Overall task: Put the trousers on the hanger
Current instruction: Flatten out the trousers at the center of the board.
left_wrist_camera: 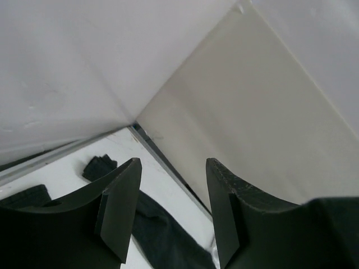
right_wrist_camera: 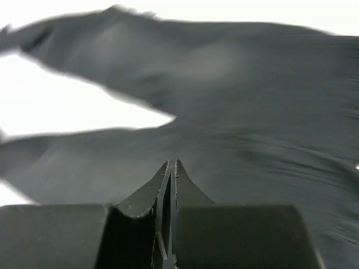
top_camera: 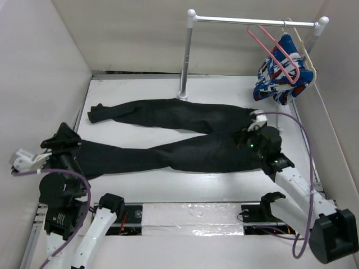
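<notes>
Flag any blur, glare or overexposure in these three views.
Right wrist: the trousers are blurred, the table blown out white, only the right gripper sharp. Left wrist: sharp, the left gripper dark against pale walls. Top external: crisp, even light, slight glare on the silvery strip.

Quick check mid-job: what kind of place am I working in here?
Probably a lab test cell, not a home: plain white panel walls box in a white table, and a small white clothes rail stands at the back holding a thin pink triangular hanger.
</notes>
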You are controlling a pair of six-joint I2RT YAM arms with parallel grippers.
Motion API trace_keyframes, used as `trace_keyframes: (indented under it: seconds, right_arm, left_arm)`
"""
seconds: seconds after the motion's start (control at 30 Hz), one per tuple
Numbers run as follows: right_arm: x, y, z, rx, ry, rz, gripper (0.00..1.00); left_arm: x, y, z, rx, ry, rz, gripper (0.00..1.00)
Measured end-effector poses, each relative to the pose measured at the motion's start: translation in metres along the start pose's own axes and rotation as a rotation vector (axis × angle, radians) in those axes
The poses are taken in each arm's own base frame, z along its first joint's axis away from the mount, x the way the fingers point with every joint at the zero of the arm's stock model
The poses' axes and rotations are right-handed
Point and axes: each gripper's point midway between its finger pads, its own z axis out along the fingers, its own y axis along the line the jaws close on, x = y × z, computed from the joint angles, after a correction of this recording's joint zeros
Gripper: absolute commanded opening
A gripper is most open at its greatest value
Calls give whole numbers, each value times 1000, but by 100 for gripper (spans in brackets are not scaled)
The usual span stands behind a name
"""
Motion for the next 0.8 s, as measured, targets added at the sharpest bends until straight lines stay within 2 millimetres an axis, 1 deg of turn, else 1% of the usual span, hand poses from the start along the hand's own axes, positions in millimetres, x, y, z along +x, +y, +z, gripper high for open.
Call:
trace_keyframes:
  seconds: [0.07,0.1,0.13,0.17,0.2,0.27,0.3,0.33,0.37,0.4,0.43,0.47,0.53,0.6,0.63,0.67,0.73,0.77,0.8]
  right_arm:
    - [17,44,3,-129,61,-73,3]
    - [27,67,4,-195,94,-119,6]
    - [34,91,5,-259,121,-161,8]
    - [43,116,5,-324,153,-206,13]
    - [50,138,6,-378,183,-253,27]
    - [58,177,12,-454,215,-332,46]
    - [60,194,15,-487,222,-365,55]
    - [63,207,17,-512,225,-397,56]
    - [66,215,20,-528,224,-423,56]
    - [73,226,21,-551,239,-443,56]
    - [80,233,23,-567,249,-465,56]
    - [88,239,24,-580,262,-483,57]
    - [103,249,29,-605,292,-529,57]
    - [112,260,38,-622,309,-563,59]
    - [116,265,44,-629,316,-577,59]
    - [121,269,49,-636,327,-588,60]
    - [130,270,58,-633,350,-614,61]
    - [134,268,60,-631,360,-623,61]
    - [137,265,59,-628,373,-630,61]
  left_arm:
    - [20,-16,6,41,69,25,43]
    - [34,-25,9,66,113,44,41]
    - [51,-35,14,87,166,68,37]
    - [69,-44,18,106,221,90,36]
    - [90,-51,21,120,281,122,36]
    - [132,-57,24,134,401,179,31]
    - [147,-57,24,136,448,202,28]
    - [166,-55,23,133,505,231,18]
    - [182,-52,21,123,559,256,14]
    - [197,-47,17,113,609,280,8]
    - [207,-43,14,106,649,299,1]
    - [214,-39,11,99,678,308,0]
    - [222,-33,7,88,717,317,0]
    - [231,-26,9,72,750,317,0]
    - [240,-21,11,55,776,319,0]
    - [247,-16,14,37,798,314,1]
    - [263,-2,21,-8,842,301,13]
    - [272,8,24,-37,866,301,16]
    - [281,25,27,-94,890,304,20]
